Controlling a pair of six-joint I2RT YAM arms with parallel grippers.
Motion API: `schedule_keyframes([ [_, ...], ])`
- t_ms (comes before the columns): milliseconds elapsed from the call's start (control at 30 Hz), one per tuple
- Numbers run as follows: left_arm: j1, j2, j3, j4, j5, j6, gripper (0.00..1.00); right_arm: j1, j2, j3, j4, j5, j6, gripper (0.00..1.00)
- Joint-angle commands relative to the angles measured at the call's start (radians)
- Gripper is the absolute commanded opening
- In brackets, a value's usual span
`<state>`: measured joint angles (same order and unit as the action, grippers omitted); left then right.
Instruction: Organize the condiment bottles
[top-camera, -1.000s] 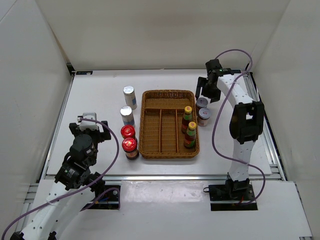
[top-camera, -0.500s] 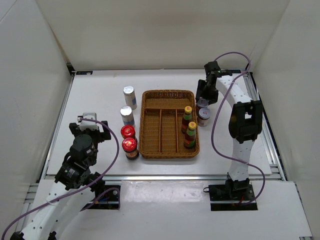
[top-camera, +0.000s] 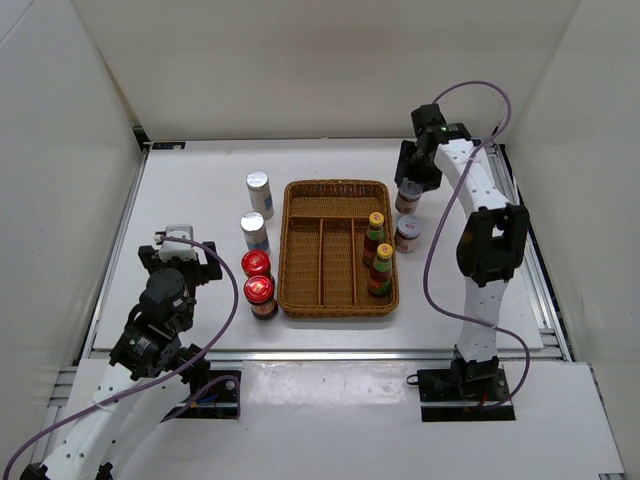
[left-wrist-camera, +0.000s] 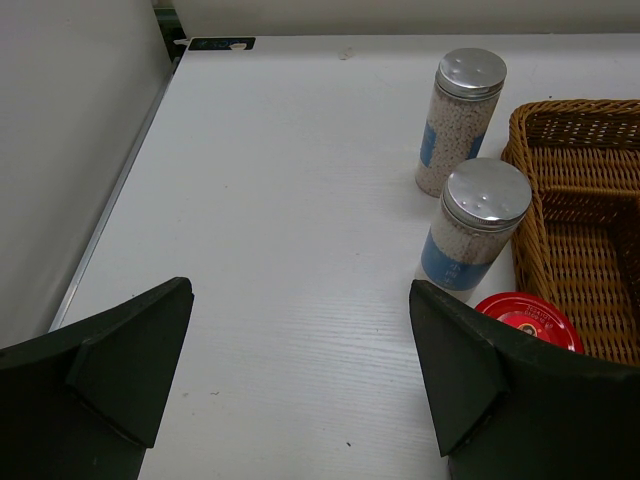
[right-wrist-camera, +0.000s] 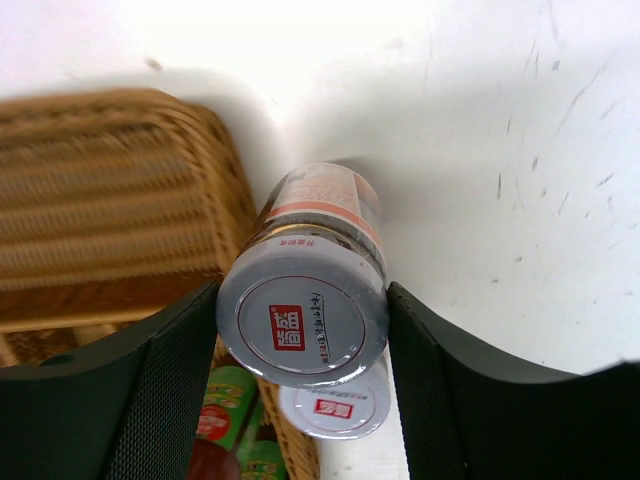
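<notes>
Right wrist cam: my right claw is clamped on a grey-lidded jar, fingers pressed on both sides of the lid, red logo facing the lens. Its base hangs above the table. The second grey-lidded jar peeks out from under that lid, mostly covered. The wicker tray rim is just left of both, w/ only green scraps of bottle at the frame's bottom edge. Top cam fills in the rest: the held jar is outside the tray by its far right corner, and the second jar is nearer me along the same side, apart from it. The far sauce bottle and near sauce bottle stand upright in the tray's rightmost compartment. Left wrist cam: my left claw is spread wide over the table. Ahead of it, the far shaker and near shaker stand upright just left of the tray. A red-lidded jar is cut off by my finger, lid only. Top cam shows the other red-lidded jar right beside it, nearer me; touching or not, can't tell.
</notes>
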<state>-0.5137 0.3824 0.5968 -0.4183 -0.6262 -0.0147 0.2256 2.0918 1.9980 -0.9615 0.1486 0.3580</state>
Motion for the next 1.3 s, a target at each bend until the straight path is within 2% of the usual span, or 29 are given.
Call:
schedule_keyframes([
  [0,-0.003,-0.005,-0.002,0.012,-0.004,0.007,1.00,0.034,-0.056,0.110,0.001,0.017,-0.002,0.23],
  [433,-0.003,-0.005,-0.002,0.012,-0.004,0.007,1.00,0.147,0.028,0.246,0.029,-0.061,-0.090,0.19],
  [867,-0.003,-0.014,-0.011,0.012,-0.004,0.007,1.00,0.167,0.111,0.191,0.078,-0.107,-0.099,0.21],
  [1033,-0.003,-0.014,-0.011,0.012,-0.004,0.007,1.00,0.167,0.131,0.191,0.078,-0.107,-0.090,0.33],
  [1133,-0.003,-0.014,-0.011,0.012,-0.004,0.007,1.00,0.167,0.131,0.191,0.078,-0.107,-0.099,0.61],
  [1167,-0.003,-0.014,-0.011,0.012,-0.004,0.007,1.00,0.167,0.116,0.191,0.078,-0.107,-0.099,0.75],
  [1267,-0.003,-0.014,-0.011,0.012,-0.004,0.007,1.00,0.167,0.065,0.222,0.035,-0.060,-0.099,0.86],
])
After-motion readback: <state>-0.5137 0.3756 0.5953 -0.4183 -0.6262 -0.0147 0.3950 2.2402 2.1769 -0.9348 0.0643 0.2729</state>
